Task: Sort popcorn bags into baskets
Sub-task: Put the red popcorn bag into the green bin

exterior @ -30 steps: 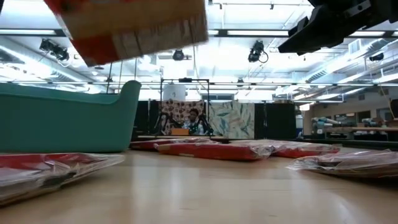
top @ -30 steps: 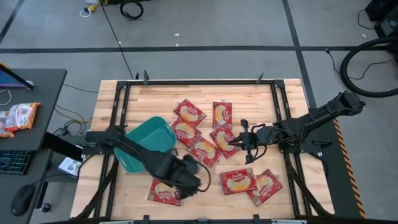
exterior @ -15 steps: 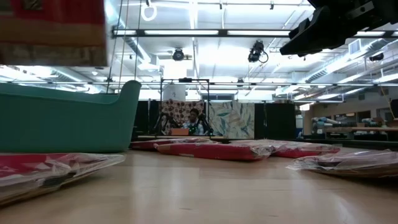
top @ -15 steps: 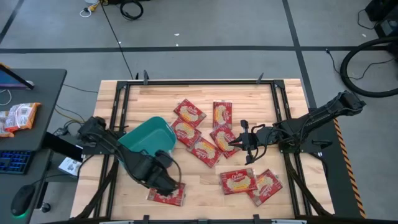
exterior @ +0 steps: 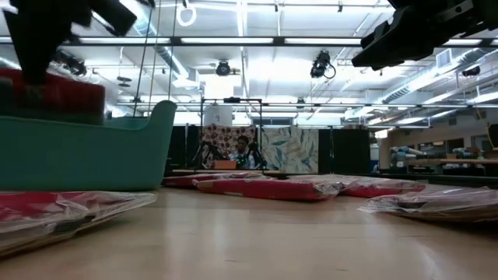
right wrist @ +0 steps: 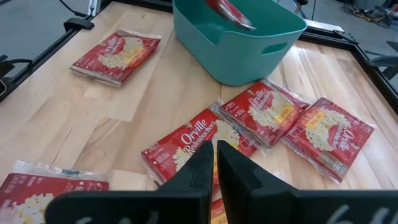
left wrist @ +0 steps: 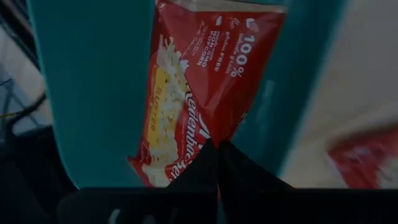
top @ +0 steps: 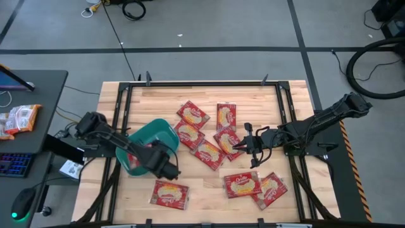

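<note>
Over the tub [top: 147, 147], the left claw [left wrist: 217, 146] now hangs pinched on the corner of a red bag [left wrist: 202, 87], which dangles down inside the teal walls. A second ago that claw was well out from the tub, carrying the bag above the one packet [top: 169, 193] lying on the bench [top: 209, 196] just beside the tub's near corner; half a second ago it was partway back. So the carry is done and the bag sits where a release would drop it in. In the low view the red of the bag [exterior: 54, 95] shows just above the tub's rim.

Well clear of the tub, the right claw [top: 240, 145] hovers with its fingers nearly together and nothing between them, above the cluster of bags [top: 209, 136] that lies beside the tub; it has not shifted. Two more bags [top: 256, 185] lie farther from the tub, beyond the cluster. My guess is that letting go comes next, then another pick.
</note>
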Motion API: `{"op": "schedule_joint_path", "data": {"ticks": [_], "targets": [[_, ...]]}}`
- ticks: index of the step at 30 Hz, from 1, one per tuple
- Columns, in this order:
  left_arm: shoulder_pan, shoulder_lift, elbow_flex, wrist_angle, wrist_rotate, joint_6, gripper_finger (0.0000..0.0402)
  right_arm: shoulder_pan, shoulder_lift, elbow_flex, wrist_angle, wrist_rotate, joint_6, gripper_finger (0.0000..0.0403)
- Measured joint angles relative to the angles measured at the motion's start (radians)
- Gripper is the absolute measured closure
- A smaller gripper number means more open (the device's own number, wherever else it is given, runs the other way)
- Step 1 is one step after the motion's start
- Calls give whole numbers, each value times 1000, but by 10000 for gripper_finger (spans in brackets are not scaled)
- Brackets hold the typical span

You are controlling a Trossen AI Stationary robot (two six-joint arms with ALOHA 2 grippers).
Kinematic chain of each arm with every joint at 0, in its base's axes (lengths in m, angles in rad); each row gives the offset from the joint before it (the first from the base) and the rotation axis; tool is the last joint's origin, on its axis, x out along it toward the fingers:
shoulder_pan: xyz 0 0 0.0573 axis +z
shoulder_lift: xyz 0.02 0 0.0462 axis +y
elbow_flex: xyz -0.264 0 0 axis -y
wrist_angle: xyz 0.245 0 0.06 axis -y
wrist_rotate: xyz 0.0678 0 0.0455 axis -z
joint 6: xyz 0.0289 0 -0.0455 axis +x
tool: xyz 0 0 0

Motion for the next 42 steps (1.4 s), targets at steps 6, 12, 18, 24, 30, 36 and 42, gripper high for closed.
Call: {"op": "schedule_joint_path", "data": {"ticks": [6, 12, 18, 24, 30, 36, 42], "targets": [[26, 0, -68, 52, -52, 23, 356, 0, 0, 0, 9, 0, -9, 376], [27, 0, -53, 87, -10, 64, 283, 0, 0, 0, 21, -2, -10, 376], [-9, 0, 104, 281, 4, 171, 249, 0, 0, 0, 25, -2, -10, 376], [-106, 19, 133, 672, -59, 363, 257, 0, 0, 0, 23, -2, -3, 376], [-194, 125, 132, 707, -49, 310, 260, 0, 0, 0, 22, -2, 1, 376], [-237, 220, 187, 687, 9, 317, 260, 0, 0, 0, 26, -2, 0, 376], [-238, 327, 252, 646, 147, 350, 260, 0, 0, 0, 26, -2, 1, 376]]}}
